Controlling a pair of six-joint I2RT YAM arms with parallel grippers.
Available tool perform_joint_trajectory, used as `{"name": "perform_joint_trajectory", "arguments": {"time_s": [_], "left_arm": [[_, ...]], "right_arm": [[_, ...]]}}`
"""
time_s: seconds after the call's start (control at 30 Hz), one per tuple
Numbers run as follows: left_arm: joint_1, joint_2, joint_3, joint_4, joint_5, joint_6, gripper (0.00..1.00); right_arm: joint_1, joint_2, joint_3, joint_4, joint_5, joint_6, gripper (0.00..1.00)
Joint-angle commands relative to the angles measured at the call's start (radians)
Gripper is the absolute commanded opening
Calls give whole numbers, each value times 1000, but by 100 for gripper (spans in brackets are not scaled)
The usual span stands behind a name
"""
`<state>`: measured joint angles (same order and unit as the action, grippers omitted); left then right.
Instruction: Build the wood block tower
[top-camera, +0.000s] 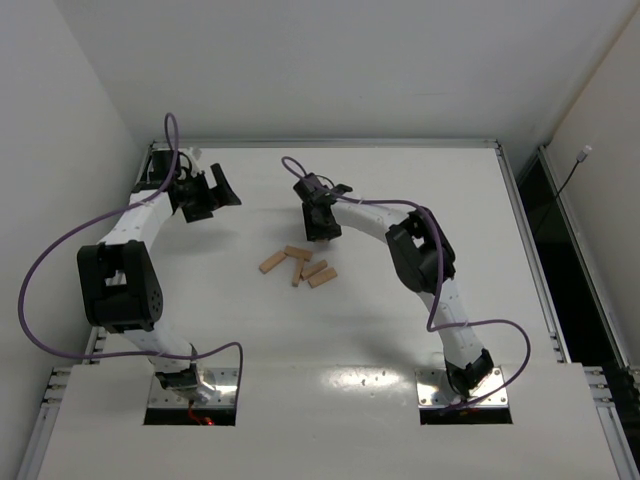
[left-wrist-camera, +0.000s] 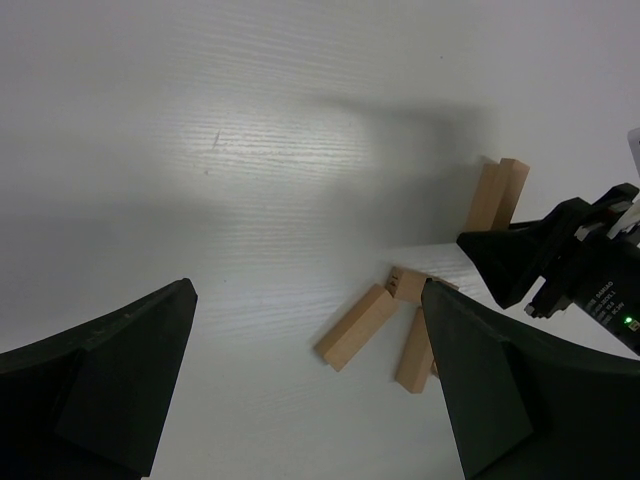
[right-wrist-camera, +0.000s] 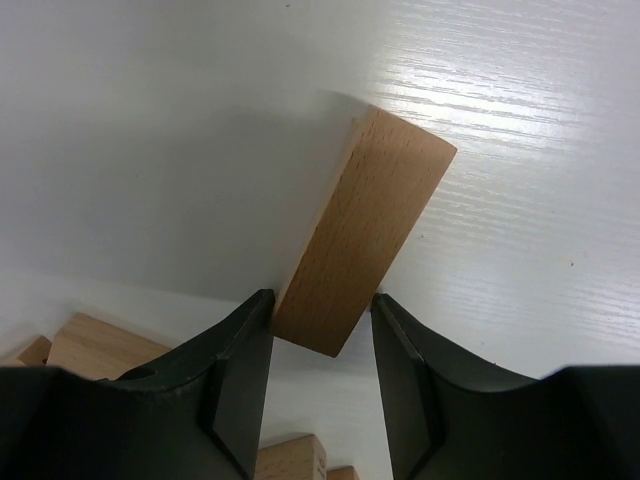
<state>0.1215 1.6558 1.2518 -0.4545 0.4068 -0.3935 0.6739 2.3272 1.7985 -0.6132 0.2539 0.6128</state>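
Observation:
Several loose wood blocks lie in a scattered heap at the table's middle; no tower shows. My right gripper is just behind the heap, shut on one wood block, which sticks out tilted between its fingers over the white table. More blocks show at the bottom of the right wrist view. My left gripper is open and empty at the far left, apart from the heap. Its wrist view shows the blocks lying flat, two more behind them, and the right gripper at the right edge.
The white table has a raised rim along the back and sides. Purple cables loop off both arms. White walls close the scene behind and at the left.

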Motion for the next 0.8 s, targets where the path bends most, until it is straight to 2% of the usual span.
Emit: {"name": "perform_joint_trajectory", "arguments": {"time_s": [0.0,0.77], "left_arm": [[12,4,15,22,18,-4,95],[12,13,24,22,27,-13,95]], "right_arm": [[-8,11,-8,-2,28,17,41],[-37,-25,-57,7,21,38,42]]}}
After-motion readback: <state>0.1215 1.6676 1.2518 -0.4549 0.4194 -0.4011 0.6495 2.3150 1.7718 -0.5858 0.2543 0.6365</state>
